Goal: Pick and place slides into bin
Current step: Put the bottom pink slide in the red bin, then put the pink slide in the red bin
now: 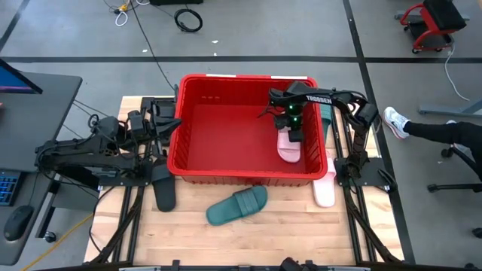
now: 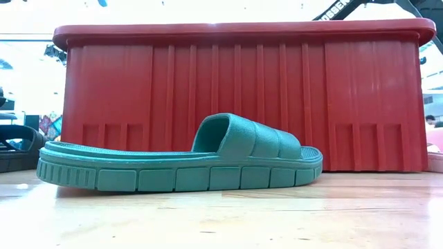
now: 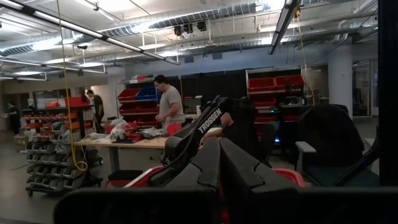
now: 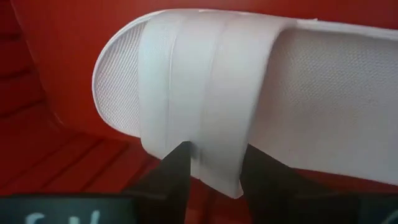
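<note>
My right gripper (image 4: pixel 214 165) hangs inside the bin (image 1: pixel 196 81), near its right wall, with a dark finger on each side of the edge of the wide strap of a pale pink slide (image 4: pixel 261 81). The fingers sit at the strap's edge, but I cannot tell whether they pinch it or have let go.

The step in hand looks like the drop. To do it well, I should spread the fingers wide enough to clear the foam, then lift straight up so the strap does not snag and drag the slide along.

From above, that pink slide (image 1: pixel 289 146) lies just below my gripper on the red floor, and I see nothing else in the bin.

Out beyond the bin's right front corner, another pink slide (image 1: pixel 325 188) lies on the table (image 1: pixel 286 241). The teal slide (image 1: pixel 237 205) lies on the wood in front of the bin's near wall. A black slide (image 1: pixel 163 190) lies off the bin's left front corner. My left gripper (image 1: pixel 167 125), clenched shut and empty, waits beside the bin's left wall.
</note>
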